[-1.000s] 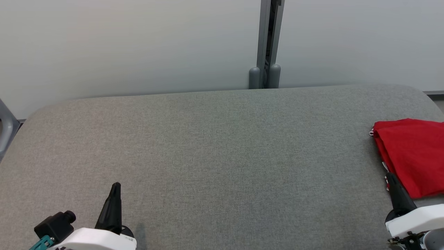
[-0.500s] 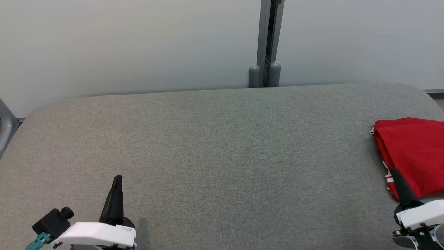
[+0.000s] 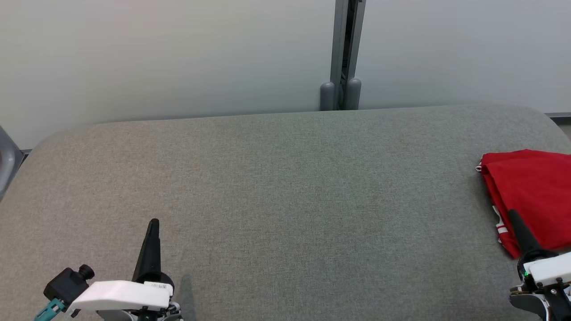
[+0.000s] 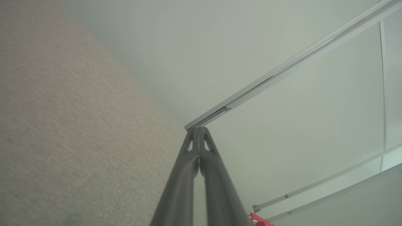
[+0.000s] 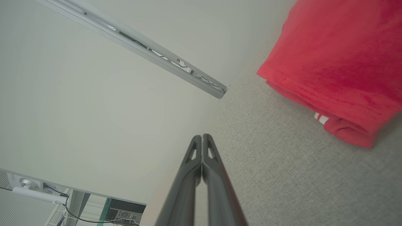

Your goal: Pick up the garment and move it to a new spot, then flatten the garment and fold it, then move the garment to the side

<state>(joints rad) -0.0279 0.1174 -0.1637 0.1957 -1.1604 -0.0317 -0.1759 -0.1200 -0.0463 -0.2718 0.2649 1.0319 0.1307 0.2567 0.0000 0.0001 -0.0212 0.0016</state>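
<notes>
The garment point(image 3: 533, 196) is a red folded piece with white stripes at one edge, lying at the far right of the grey padded table point(image 3: 285, 187). It also fills the upper right of the right wrist view point(image 5: 339, 59), and a small red corner point(image 4: 259, 219) peeks in the left wrist view. My right gripper point(image 3: 513, 214) is shut with nothing in it, its tips over the garment's near left edge; the right wrist view point(image 5: 202, 136) shows them clear of the cloth. My left gripper point(image 3: 154, 221) is shut and holds nothing, at the lower left above bare table, fingers pressed together point(image 4: 198, 128).
A pale wall stands behind the table with a grey vertical post point(image 3: 341, 58) at the back centre. A grey metal frame part point(image 3: 5, 158) sits at the left edge. The table's broad middle is bare grey fabric.
Both arms have shifted slightly: the left gripper's tip moved up the view, the right gripper moved up and to the right. The garment stays in place.
</notes>
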